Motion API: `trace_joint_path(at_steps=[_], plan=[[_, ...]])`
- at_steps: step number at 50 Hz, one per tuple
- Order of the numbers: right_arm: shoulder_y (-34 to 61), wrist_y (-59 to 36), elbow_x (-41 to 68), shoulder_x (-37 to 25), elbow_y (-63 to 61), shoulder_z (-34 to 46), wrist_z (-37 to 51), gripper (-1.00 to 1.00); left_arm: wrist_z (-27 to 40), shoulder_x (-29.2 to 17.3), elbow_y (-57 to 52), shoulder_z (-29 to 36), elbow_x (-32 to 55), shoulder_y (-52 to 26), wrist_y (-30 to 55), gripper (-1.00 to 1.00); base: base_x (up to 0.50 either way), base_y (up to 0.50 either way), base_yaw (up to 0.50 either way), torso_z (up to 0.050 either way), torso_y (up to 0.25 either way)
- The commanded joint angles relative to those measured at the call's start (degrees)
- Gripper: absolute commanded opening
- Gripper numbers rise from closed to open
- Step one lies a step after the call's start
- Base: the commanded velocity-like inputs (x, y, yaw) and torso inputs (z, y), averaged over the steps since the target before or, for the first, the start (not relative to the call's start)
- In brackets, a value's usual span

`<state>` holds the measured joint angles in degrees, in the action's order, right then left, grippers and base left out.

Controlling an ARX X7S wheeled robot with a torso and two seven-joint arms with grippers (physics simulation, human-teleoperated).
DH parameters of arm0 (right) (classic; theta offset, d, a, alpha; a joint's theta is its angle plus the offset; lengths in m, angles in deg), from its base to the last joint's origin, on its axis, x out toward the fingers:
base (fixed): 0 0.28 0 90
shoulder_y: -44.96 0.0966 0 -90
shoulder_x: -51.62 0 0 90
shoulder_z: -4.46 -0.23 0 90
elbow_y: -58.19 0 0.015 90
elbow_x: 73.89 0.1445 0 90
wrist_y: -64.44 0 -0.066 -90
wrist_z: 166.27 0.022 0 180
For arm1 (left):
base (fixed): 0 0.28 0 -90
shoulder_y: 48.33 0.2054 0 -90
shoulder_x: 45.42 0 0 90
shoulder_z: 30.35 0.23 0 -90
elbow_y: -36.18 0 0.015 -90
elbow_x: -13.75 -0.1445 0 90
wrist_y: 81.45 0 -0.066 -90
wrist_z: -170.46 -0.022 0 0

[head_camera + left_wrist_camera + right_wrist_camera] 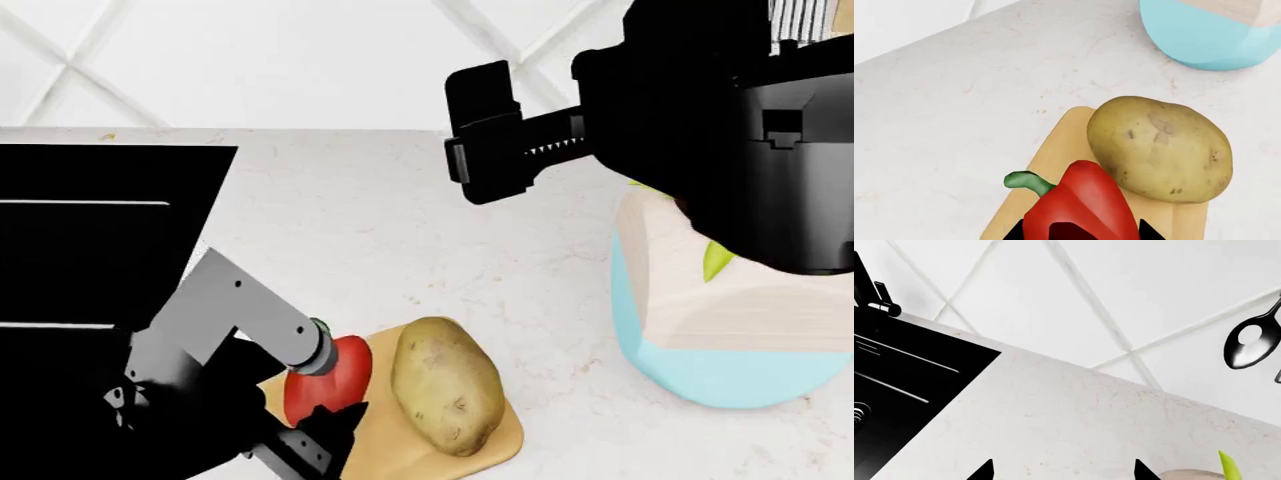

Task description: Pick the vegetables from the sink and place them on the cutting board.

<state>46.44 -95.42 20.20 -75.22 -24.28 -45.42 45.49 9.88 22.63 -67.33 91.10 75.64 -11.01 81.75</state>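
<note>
The red bell pepper (1081, 200) with its green stem sits between the tips of my left gripper (1081, 232), which is shut on it at the near left part of the cutting board (1054, 155). The potato (1161, 147) lies on the board right beside the pepper. In the head view the pepper (340, 365), potato (447, 385) and board (378, 345) are at the bottom centre, with my left gripper (320, 395) on the pepper. My right gripper (467, 135) hangs high above the counter, open and empty; its tips (1064, 472) frame bare counter. The black sink (107, 250) lies at the left.
A pale blue container (721, 370) with a light wooden top stands right of the board and shows in the left wrist view (1207, 35). The sink (894, 390), its faucet (871, 295) and a black spoon (1251, 345) hanging on the wall show in the right wrist view.
</note>
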Motion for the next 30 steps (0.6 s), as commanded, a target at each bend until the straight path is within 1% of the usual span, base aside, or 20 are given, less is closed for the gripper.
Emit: trace_joint_path(at_steps=[1,3,4,18,25,26,30], plan=[[-0.88,0.12,1.24,-0.97,-0.83,-0.23,1.19,1.0,-0.13,0.34,0.96,0.73,0.12,0.47,-1.25,-1.0,0.0,0.0,0.0,0.0,0.0],[-1.53,0.36,1.1,-1.0,-0.95,-0.09,0.97,1.0,-0.09,0.6,1.0,1.06,0.01,0.31,-1.31,-1.0,0.0,0.0,0.0,0.0,0.0],[-1.78,0.39,0.97,-0.95,-0.89,0.06,0.73,1.0,-0.22,0.44,0.8,1.3,-0.09,0.2,-1.31,1.0,0.0,0.0,0.0,0.0,0.0],[-1.86,0.35,2.26,-1.32,-1.08,-0.03,1.46,1.0,3.14,-0.13,-2.36,-1.63,4.61,-0.12,0.85,1.0,0.0,0.0,0.0,0.0,0.0],[-3.64,1.75,1.83,-1.91,-1.8,-0.31,0.99,1.0,7.15,-1.42,-5.79,-6.03,10.49,0.97,2.52,1.0,0.0,0.0,0.0,0.0,0.0],[-3.96,1.93,1.86,-2.1,-2.02,-0.38,1.08,1.0,7.46,-2.41,-6.64,-6.68,11.27,1.25,2.83,1.0,0.0,0.0,0.0,0.0,0.0],[-5.2,2.93,2.11,-2.92,-2.86,-0.94,1.47,1.0,10.92,-3.59,-7.46,-10.51,15.99,0.59,3.86,1.0,0.0,0.0,0.0,0.0,0.0]])
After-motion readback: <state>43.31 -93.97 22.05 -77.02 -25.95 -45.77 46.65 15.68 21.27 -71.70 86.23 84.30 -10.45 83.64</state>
